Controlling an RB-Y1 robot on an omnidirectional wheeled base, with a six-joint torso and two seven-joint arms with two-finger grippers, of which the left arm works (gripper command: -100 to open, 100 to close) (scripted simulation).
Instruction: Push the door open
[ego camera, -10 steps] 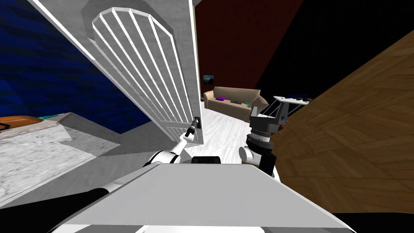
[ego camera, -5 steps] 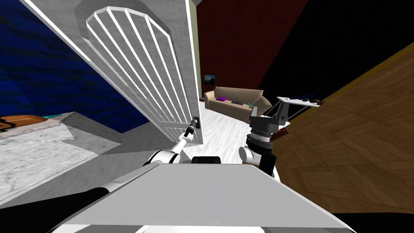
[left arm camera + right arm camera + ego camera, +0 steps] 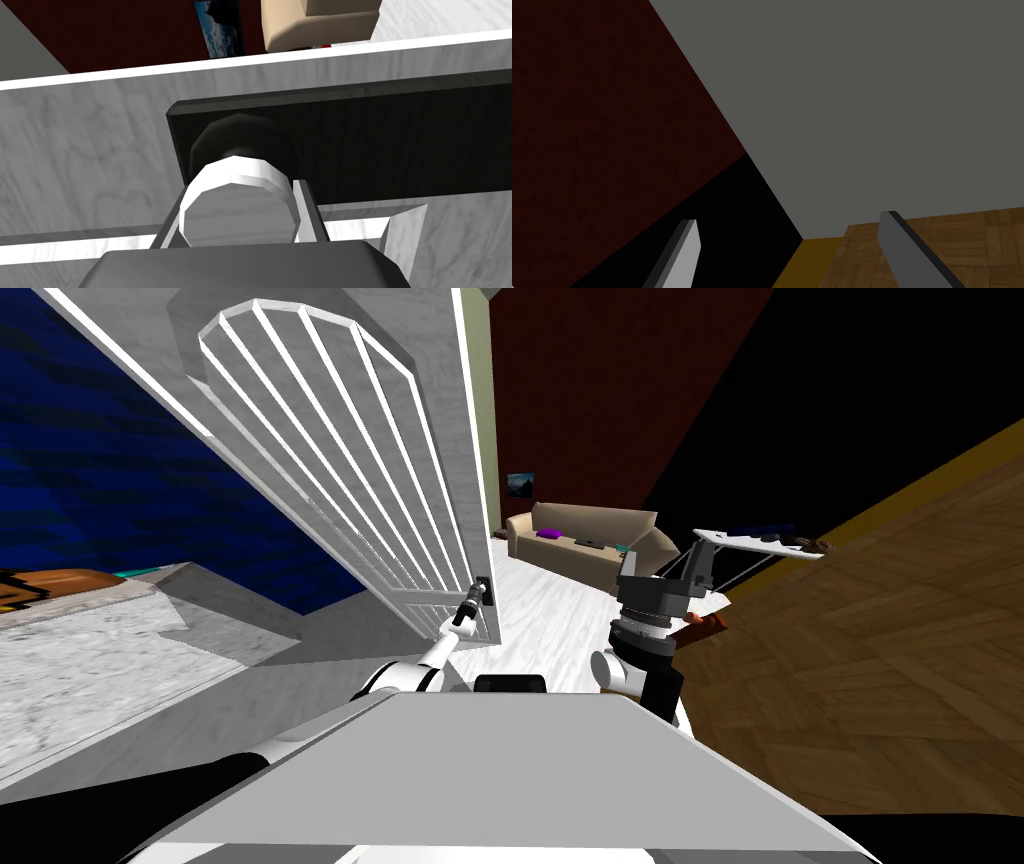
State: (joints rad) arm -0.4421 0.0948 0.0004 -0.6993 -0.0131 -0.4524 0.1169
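Observation:
The light grey door [image 3: 420, 488] with an arched, slatted panel stands ajar on my left. Its free edge borders the gap to the room beyond. A dark plate [image 3: 380, 145] near that edge carries a pale round knob [image 3: 235, 195]. My left gripper [image 3: 239, 217] is shut on the knob, its fingers [image 3: 307, 205] pressing both sides. In the head view the left gripper [image 3: 472, 608] reaches up to the dark plate [image 3: 485, 590]. My right gripper [image 3: 700, 558] is raised beside the wooden wall, and the right gripper [image 3: 789, 250] stands open with nothing between its fingers.
Through the gap lie a white floor [image 3: 550, 608] and a beige sofa [image 3: 585, 540] against a dark red wall. A wooden wall [image 3: 880, 678] rises close on my right, with a white table [image 3: 765, 541] past its edge. A grey counter [image 3: 90, 668] lies on my left.
The door's free edge has swung slightly further away, widening the gap. My view has turned a little, so the wooden wall has slid right. The left gripper stays on the knob.

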